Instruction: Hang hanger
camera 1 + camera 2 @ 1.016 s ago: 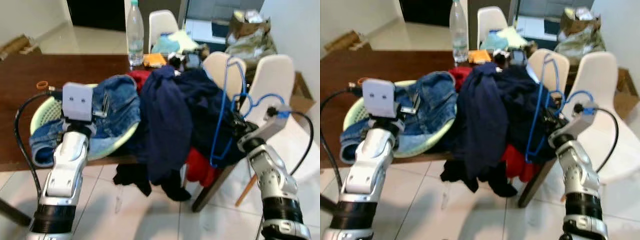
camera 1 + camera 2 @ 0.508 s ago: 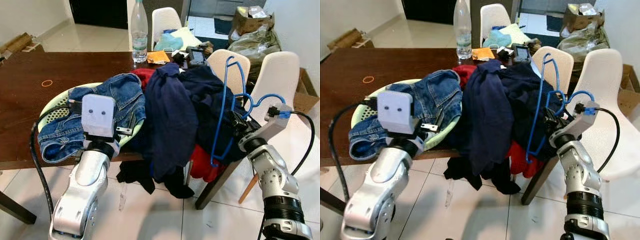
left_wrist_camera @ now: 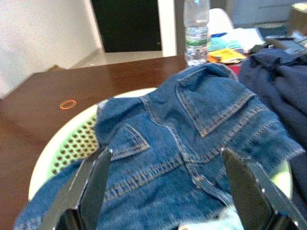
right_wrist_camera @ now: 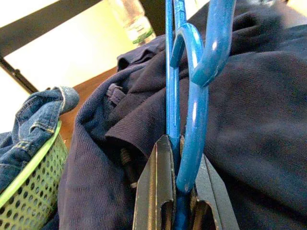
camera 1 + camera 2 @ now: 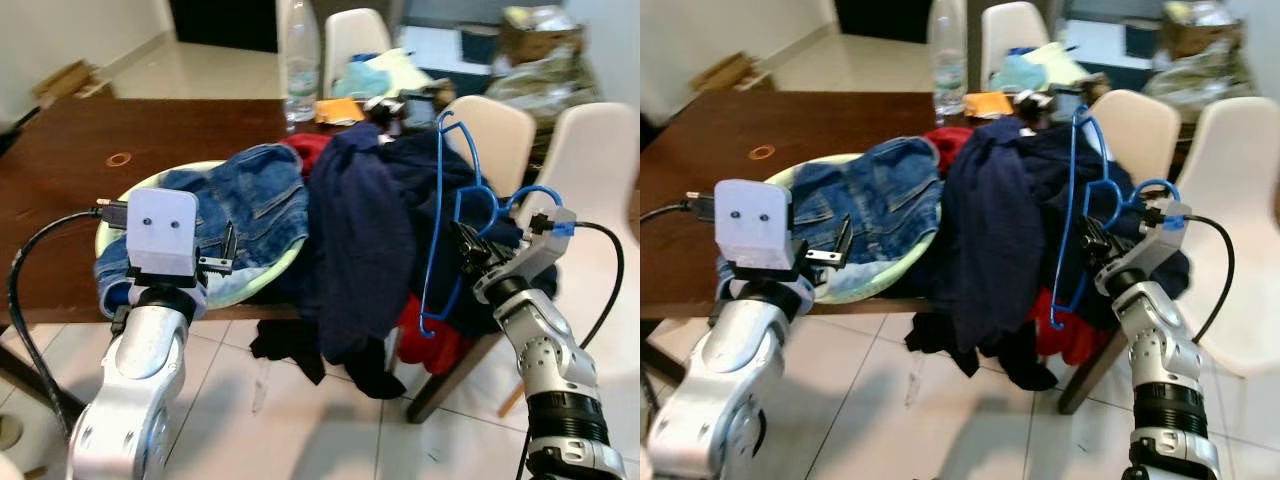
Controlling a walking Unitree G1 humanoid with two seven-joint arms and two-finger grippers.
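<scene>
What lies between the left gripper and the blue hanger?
In the left eye view, denim jeans in the green basket and a dark navy garment.

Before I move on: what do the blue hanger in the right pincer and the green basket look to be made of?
Blue hanger: probably plastic or plastic-coated wire; smooth, glossy, with bright highlights along a thin round rod, clamped in the right pincer. Green basket: likely moulded plastic, pale green with regular round perforations and a smooth cream rim.

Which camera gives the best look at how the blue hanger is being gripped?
The right wrist view: the right tool is shut on the blue hanger close up. The eye views show its whole outline against the navy clothes.
</scene>
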